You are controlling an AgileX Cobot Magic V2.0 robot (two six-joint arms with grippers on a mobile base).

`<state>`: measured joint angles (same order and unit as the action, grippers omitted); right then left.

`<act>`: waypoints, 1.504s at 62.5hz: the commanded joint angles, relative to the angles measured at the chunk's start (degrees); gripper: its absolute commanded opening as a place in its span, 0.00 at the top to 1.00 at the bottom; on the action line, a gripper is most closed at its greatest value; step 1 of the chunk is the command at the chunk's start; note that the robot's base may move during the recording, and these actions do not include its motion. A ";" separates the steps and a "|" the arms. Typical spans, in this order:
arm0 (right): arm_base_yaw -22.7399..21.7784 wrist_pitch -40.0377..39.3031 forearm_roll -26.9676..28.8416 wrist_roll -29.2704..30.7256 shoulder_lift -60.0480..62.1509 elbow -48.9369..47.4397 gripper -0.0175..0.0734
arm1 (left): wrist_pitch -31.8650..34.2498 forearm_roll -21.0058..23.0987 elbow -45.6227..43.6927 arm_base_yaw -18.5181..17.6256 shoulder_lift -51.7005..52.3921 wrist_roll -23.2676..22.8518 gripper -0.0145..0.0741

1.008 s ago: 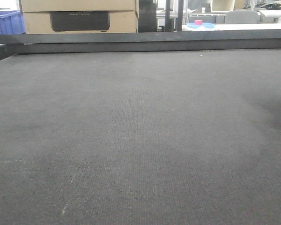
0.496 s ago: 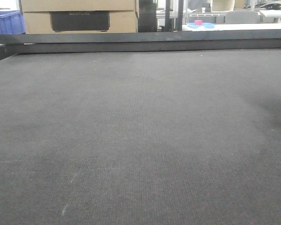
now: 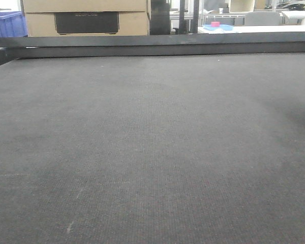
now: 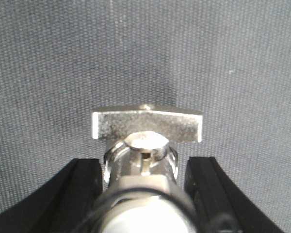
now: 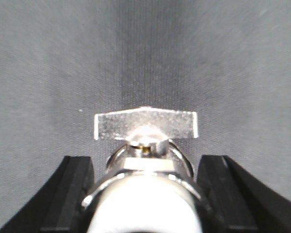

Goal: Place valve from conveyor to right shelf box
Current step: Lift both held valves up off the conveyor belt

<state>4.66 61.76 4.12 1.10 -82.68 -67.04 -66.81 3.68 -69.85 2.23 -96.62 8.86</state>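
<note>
My left wrist view shows the left hand (image 4: 144, 164) with its two black fingers (image 4: 82, 194) set tight on either side of a shiny metal valve (image 4: 146, 125), whose T-handle lies crosswise at the centre of the frame. I judge it gripped, not merely straddled. The right wrist view shows much the same: the right hand (image 5: 145, 161) sits close around the body of a second valve (image 5: 146, 124), with the handle across mid-frame.

Under both lies the dark woven belt of the conveyor (image 3: 152, 152). It is sharp beneath the left valve and blurred beneath the right one, but I cannot tell whether either valve rests on the belt or hangs clear of it.

The front view gives me only belt up to the black frame bar (image 3: 152, 47) near the top, with a cardboard box (image 3: 86, 18) behind it at upper left. No arm, no valve and no right shelf box shows there.

By my reckoning the pick is made, or all but made — the carry to the right shelf box and the release into it are still to do.
</note>
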 commanded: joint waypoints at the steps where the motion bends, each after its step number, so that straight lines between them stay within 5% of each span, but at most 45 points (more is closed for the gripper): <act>1: -0.23 -0.67 -0.30 -0.14 3.94 -0.45 0.99 | -0.82 1.28 -0.03 -0.30 2.61 -0.48 0.96; 15: -0.23 -6.31 -0.30 -0.14 9.78 -0.17 0.99 | 5.18 4.73 -0.03 -0.30 10.33 1.25 0.96; 33: -0.23 -14.39 -0.30 -0.14 14.78 3.06 0.99 | 15.44 21.69 -0.03 -0.30 19.40 12.59 0.96; 57: -0.23 -26.76 -0.30 -0.14 28.12 16.30 0.99 | 25.75 21.71 2.22 -0.30 28.79 12.59 0.96; 81: -0.23 -31.26 -0.30 -0.14 38.92 18.68 0.99 | 43.21 21.71 20.12 -0.30 46.64 11.40 0.96; 94: -0.23 -31.23 -0.30 -0.14 42.30 19.81 0.99 | 44.71 18.78 25.24 -0.30 54.31 11.40 0.96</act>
<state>4.66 34.69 4.12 1.07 -42.13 -46.84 -25.28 22.83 -45.56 1.99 -44.98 20.45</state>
